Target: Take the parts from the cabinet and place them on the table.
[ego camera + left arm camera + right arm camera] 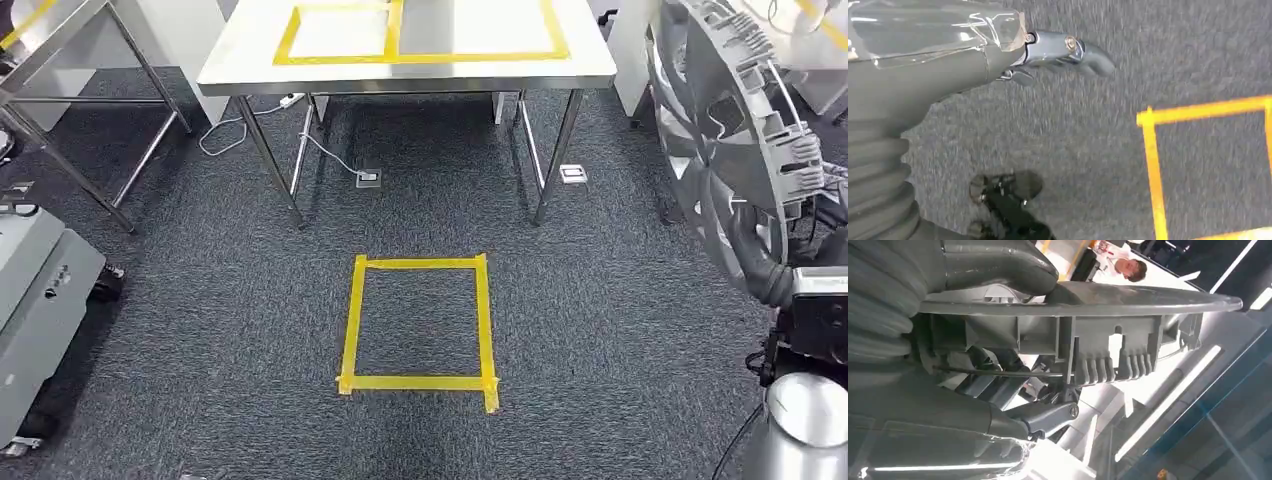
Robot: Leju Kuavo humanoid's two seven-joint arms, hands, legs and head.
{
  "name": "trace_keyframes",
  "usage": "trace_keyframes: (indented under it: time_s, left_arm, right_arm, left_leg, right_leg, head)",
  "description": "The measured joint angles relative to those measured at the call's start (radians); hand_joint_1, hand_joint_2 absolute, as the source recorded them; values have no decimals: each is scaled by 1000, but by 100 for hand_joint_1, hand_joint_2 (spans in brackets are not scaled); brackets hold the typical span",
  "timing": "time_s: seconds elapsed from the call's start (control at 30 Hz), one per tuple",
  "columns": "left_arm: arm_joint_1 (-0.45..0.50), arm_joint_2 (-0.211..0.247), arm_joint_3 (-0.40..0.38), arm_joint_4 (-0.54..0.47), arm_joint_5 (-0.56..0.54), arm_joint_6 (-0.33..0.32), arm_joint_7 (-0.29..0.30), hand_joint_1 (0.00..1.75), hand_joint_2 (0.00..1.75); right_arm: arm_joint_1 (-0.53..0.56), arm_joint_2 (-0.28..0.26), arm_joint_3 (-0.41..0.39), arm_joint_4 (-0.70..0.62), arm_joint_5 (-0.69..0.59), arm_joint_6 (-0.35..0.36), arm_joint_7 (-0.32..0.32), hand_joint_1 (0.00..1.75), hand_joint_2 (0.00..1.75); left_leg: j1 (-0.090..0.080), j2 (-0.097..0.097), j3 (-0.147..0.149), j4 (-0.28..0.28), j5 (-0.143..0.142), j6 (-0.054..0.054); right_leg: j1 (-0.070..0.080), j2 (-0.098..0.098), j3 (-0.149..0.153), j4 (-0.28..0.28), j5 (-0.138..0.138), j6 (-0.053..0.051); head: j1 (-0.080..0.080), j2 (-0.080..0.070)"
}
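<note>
Right hand point(973, 365) is what I check first: on the right wrist view its thick grey thumb point(998, 265) presses down on the rim of the grey part point(1108, 330), and darker fingers point(1048, 417) come up against the underside, so the part is gripped between them. That close view gives me the part's edge-on profile, with ribbed tabs and slots. It also catches a person point(1130, 269) in the background.

From the head view I get the wider scene. Going by size, I see the grey carpet point(200, 300) first, then the steel table point(250, 60) straight ahead with yellow tape rectangles point(420, 50) on its top. At the right edge the part shows as a big round ribbed piece held high and upright, above my right arm point(800, 420) and well apart from the table. On the carpet between me and the table lies a yellow tape square point(418, 325). A grey cabinet-like unit point(40, 300) sits at the left edge. Small floor sockets point(368, 178) with a cable lie under the table.

The left wrist view adds my left hand point(1058, 52), hanging above the carpet with nothing in it and its fingers lightly curled.
</note>
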Motion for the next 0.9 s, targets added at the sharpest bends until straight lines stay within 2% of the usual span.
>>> trace_keyframes:
  time_s: [0.03,0.07,0.1,0.13,0.2,0.23,0.27,0.3,0.33,0.37,0.4,0.47,0.5,0.53,0.57,0.6,0.63,0.67,0.73,0.77,0.8,0.83,0.9]
  left_arm:
    - [1,1,0,0,0,0,0,0,175]
    - [1,3,1,0,0,0,0,0,175]
    - [2,2,1,-1,0,-2,0,0,175]
    - [0,-3,1,-1,0,-5,0,0,175]
    - [-2,-7,0,-2,0,-14,2,0,175]
    - [-3,-12,0,-2,0,-16,2,0,175]
    - [-3,-15,0,-2,0,-17,3,0,175]
    - [-2,-16,0,-2,0,-18,3,0,175]
    - [-2,-18,0,-2,0,-19,3,0,175]
    - [-1,-19,0,-2,0,-20,3,0,175]
    - [-1,-19,0,-2,0,-20,3,0,175]
    - [0,-18,1,-5,0,-20,3,0,175]
    - [0,-18,1,-5,0,-20,3,0,175]
    - [0,-18,1,-5,0,-20,3,0,175]
    - [1,-18,1,-5,0,-20,3,0,175]
    - [1,-16,1,-8,0,-20,3,0,175]
    - [0,-18,1,-8,0,-20,3,0,175]
    - [0,-18,1,-8,0,-20,3,0,175]
    - [0,-18,1,-8,0,-20,3,0,175]
    - [0,-18,1,-8,0,-21,3,0,175]
    - [1,-19,1,-8,0,-22,3,0,175]
    - [1,-19,1,-8,0,-22,3,0,175]
    - [1,-19,1,-9,0,-23,3,0,175]
  right_arm:
    - [2,1,0,0,1,0,0,171,175]
    - [2,0,0,0,2,0,0,171,175]
    - [4,0,0,0,2,0,1,171,175]
    - [0,-2,1,2,3,0,0,171,175]
    - [-6,-4,2,2,3,-1,-1,171,175]
    - [-6,-4,2,3,3,-1,-2,171,175]
    - [-5,-4,3,5,3,-1,-2,171,175]
    - [-5,-4,3,6,5,-1,-1,171,175]
    - [-4,-4,3,7,6,-1,1,171,175]
    - [-5,-5,3,8,6,-1,1,171,175]
    - [-6,-5,3,8,6,-1,1,171,175]
    - [-8,-5,5,9,5,-1,-1,171,175]
    - [-6,-5,5,11,7,-1,0,171,175]
    - [-6,-4,5,11,8,-1,1,171,175]
    - [-5,-3,5,11,8,-1,1,171,175]
    - [-5,-3,5,11,8,-1,1,171,175]
    - [-6,-3,4,11,8,-1,1,171,175]
    - [-7,-3,4,11,8,-1,1,171,175]
    - [-8,-3,4,11,8,-1,1,171,175]
    - [-8,-3,4,12,9,-1,1,171,175]
    - [-7,-3,4,12,9,-1,1,171,175]
    - [-7,-2,4,12,9,-1,1,171,175]
    - [-10,-2,4,12,9,-1,1,171,175]
  left_leg:
    - [-3,0,2,-3,-1,2]
    - [-3,-1,16,-26,4,9]
    - [14,0,52,-69,24,-1]
    - [11,-2,67,-89,31,6]
    - [11,-2,70,-89,30,2]
    - [10,-4,71,-88,27,1]
    - [10,-7,71,-87,24,-1]
    - [11,-9,73,-85,21,-4]
    - [13,-12,75,-81,17,-9]
    - [15,-14,76,-71,9,-16]
    - [16,-17,75,-56,-2,-23]
    - [7,-18,62,-24,-23,-38]
    - [8,-18,61,-25,-23,-39]
    - [9,-18,60,-25,-24,-40]
    - [10,-17,59,-23,-27,-41]
    - [14,-17,55,-14,-36,-49]
    - [16,-14,41,17,-55,-58]
    - [20,-11,14,74,-83,-65]
    - [29,-7,-84,253,-151,-75]
    - [31,-5,-116,302,-156,-76]
    - [32,-5,-125,301,-139,-75]
    - [32,-6,-109,249,-94,-72]
    - [29,-6,-29,66,10,-55]
  right_leg:
    - [-4,-2,2,-6,1,4]
    - [2,-2,12,-20,5,11]
    - [2,-4,11,-10,0,9]
    - [7,-2,-5,27,-19,3]
    - [7,-1,-76,164,-71,-3]
    - [7,-1,-115,230,-93,-2]
    - [7,-1,-142,269,-98,5]
    - [5,-2,-141,252,-81,16]
    - [1,-2,-114,188,-45,30]
    - [-4,-3,-70,90,0,45]
    - [-9,-4,-25,-3,38,55]
    - [-4,-2,-17,-14,33,26]
    - [-2,-2,-19,-9,31,18]
    - [1,-1,-19,-6,28,13]
    - [-2,-1,-18,-7,28,11]
    - [-9,0,-14,-8,28,6]
    - [-11,-1,-10,-9,25,0]
    - [-11,-1,-9,-9,23,-2]
    - [-9,0,-8,-8,20,-6]
    - [-8,0,-7,-8,18,-8]
    - [-8,1,-5,-8,17,-9]
    - [-7,2,0,-8,14,-10]
    - [-4,3,13,-10,8,-8]
  head:
    - [1,0]
    - [-1,0]
    - [4,0]
    - [6,0]
    - [7,0]
    - [5,0]
    - [6,0]
    - [6,0]
    - [6,0]
    - [6,0]
    - [6,0]
    - [5,0]
    - [4,0]
    - [6,0]
    - [5,0]
    - [6,0]
    - [0,0]
    - [-2,0]
    - [-1,0]
    - [-1,0]
    - [-1,0]
    - [-1,0]
    - [-1,0]
